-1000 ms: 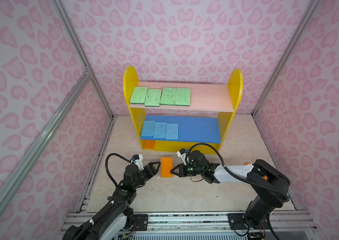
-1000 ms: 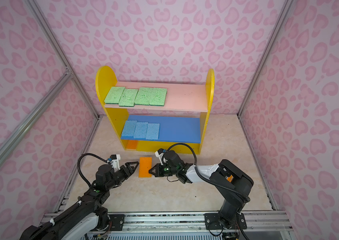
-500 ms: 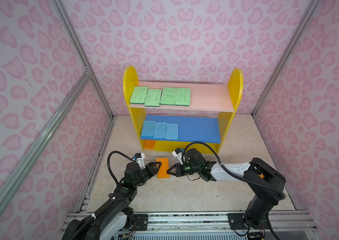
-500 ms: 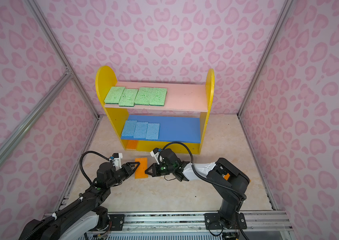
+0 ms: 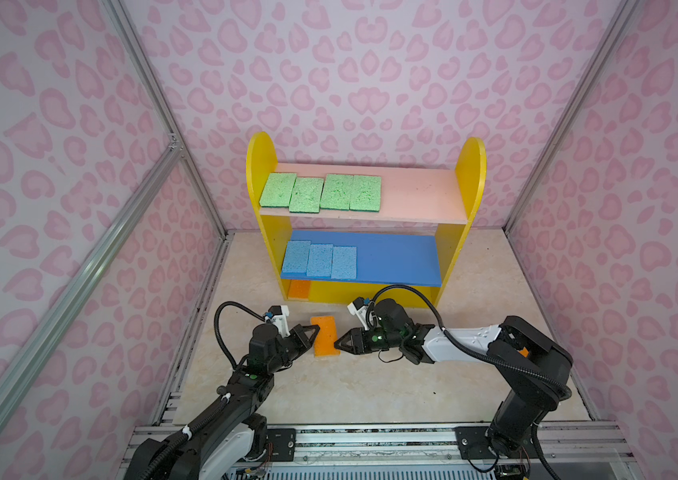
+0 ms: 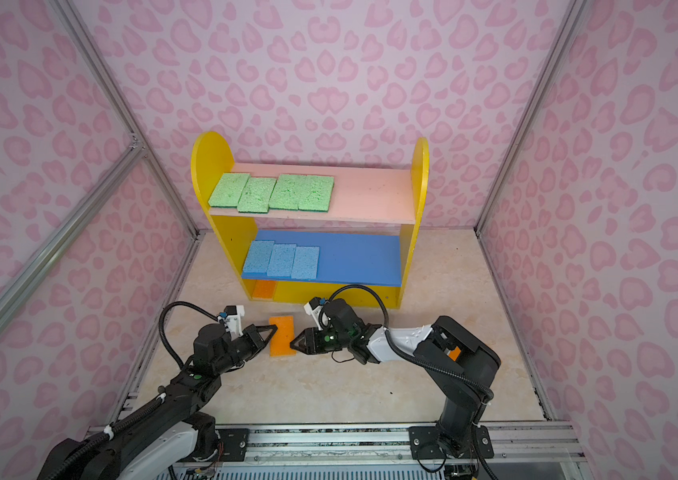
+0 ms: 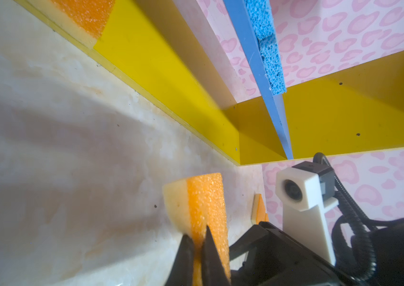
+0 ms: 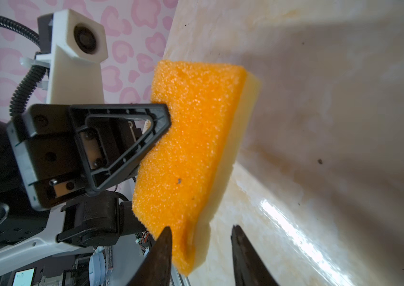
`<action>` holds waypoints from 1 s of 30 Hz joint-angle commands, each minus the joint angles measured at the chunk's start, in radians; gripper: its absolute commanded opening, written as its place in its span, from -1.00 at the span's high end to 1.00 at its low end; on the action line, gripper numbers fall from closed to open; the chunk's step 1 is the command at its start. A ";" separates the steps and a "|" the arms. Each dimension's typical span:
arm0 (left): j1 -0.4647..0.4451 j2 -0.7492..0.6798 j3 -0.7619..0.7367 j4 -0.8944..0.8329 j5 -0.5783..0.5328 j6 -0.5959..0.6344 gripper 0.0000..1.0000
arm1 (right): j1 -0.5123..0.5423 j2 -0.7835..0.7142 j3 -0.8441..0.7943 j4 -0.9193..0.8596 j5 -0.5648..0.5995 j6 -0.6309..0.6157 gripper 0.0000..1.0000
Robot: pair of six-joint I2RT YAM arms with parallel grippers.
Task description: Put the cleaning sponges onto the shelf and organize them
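Right wrist view alone shows right pincer [image 8: 202, 227] parted; left pincer [image 8: 164, 116] clenches orange sponge [image 8: 191, 138].

Yellow-sided shelf [image 5: 470, 174] stands mid-frame on the pale marbled tabletop [image 5: 370, 386]. Pink board [image 5: 416, 195] up top carries four green sponges [image 5: 320, 193] in a row, hard left. Blue board [image 5: 395, 257] below has three blue sponges [image 5: 320, 261], left again. On the yellow base [image 5: 337, 293] is the tucked orange sponge [image 5: 299, 288], far left. The front orange sponge [image 5: 326, 338] is just below the shelf in frame; it is held up off the tabletop.
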 commanded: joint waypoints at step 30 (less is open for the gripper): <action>0.002 0.030 0.021 0.091 -0.051 -0.075 0.93 | 0.019 0.150 -0.123 0.612 -0.004 0.323 0.94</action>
